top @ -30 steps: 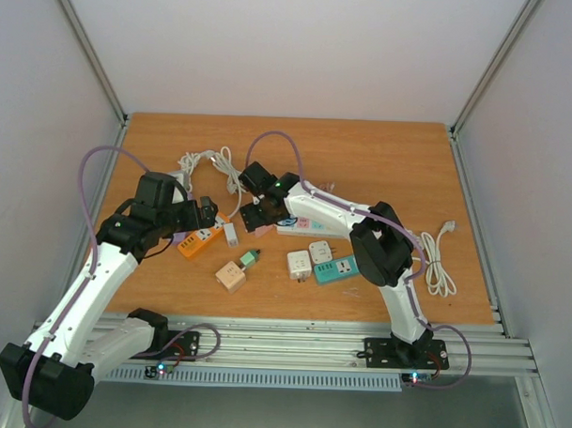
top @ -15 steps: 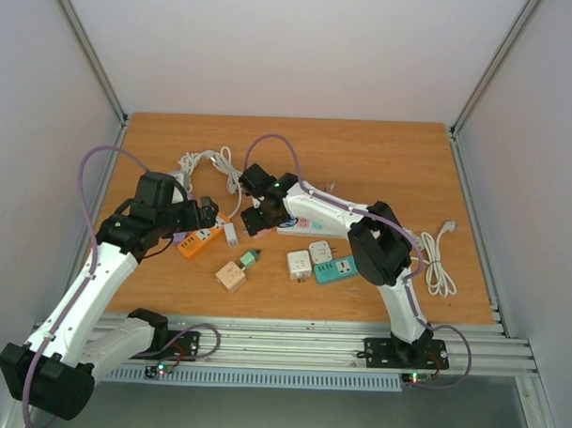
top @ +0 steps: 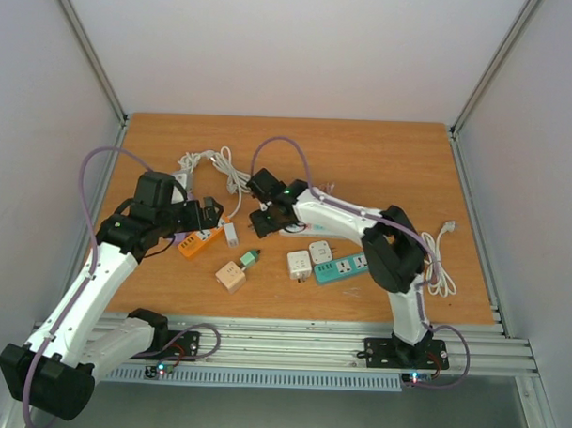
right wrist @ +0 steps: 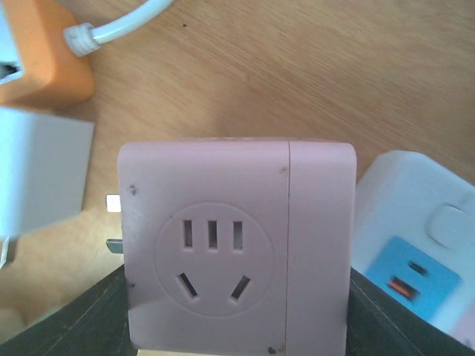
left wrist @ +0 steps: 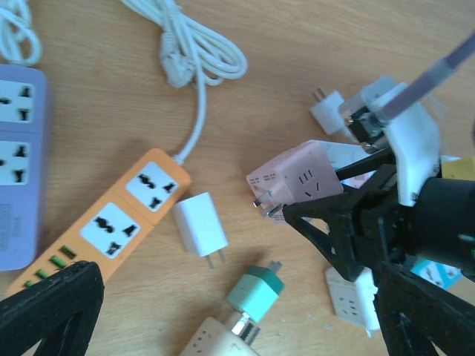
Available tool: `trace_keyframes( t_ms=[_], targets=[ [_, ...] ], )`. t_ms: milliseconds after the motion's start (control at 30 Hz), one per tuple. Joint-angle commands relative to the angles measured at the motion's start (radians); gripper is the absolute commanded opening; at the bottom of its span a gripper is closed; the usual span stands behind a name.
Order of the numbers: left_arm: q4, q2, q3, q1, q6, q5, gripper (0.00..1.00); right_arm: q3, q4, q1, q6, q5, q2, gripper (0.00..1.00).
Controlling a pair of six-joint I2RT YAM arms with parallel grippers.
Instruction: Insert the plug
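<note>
Near orange strip (left wrist: 126,215), end effector (right wrist: 239,315) clasps pink adapter (right wrist: 223,245).

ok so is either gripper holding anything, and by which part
Right gripper holds the pink adapter by two opposite side faces, prongs free; left gripper holds nothing.

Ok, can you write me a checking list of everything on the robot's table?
Surface: wooden table, no spills seen.
Job's things: pink adapter, prongs bare; orange power strip, sockets free.
Clutter: white charger, green plug, beige cube, purple strip, teal strip, two white adapters.
Grippers: right gripper shut on the pink adapter; left gripper open, empty.
Cables: white cable, coiled, off the orange power strip; loose cord at the right.
Surroundings: white walls, metal rails; a white power strip also on the table.
</note>
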Motion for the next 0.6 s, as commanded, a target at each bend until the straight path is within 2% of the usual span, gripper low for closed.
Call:
trace_keyframes(
  t_ms=[0,133,267,433,567],
  targets=[
    [0.104,-0.032,-0.029,0.002,0.026,0.196,0.99,-0.132,0.114,0.019,0.002,0.072,-0.248,0.52],
    [0.156,-0.020,-0.033,-0.011,0.013,0.345,0.99,-0.298,0.206,0.031,0.015,0.055,-0.440,0.52],
    [0.231,0.007,-0.049,-0.018,-0.060,0.471,0.99,-0.398,0.270,0.050,0.031,0.035,-0.559,0.52],
    [0.418,0.046,-0.126,-0.034,-0.274,0.576,0.99,-0.471,0.353,0.088,0.038,-0.018,-0.647,0.53],
    [0.478,0.088,-0.162,-0.051,-0.389,0.600,0.97,-0.491,0.378,0.103,0.054,-0.065,-0.665,0.53]
  ],
)
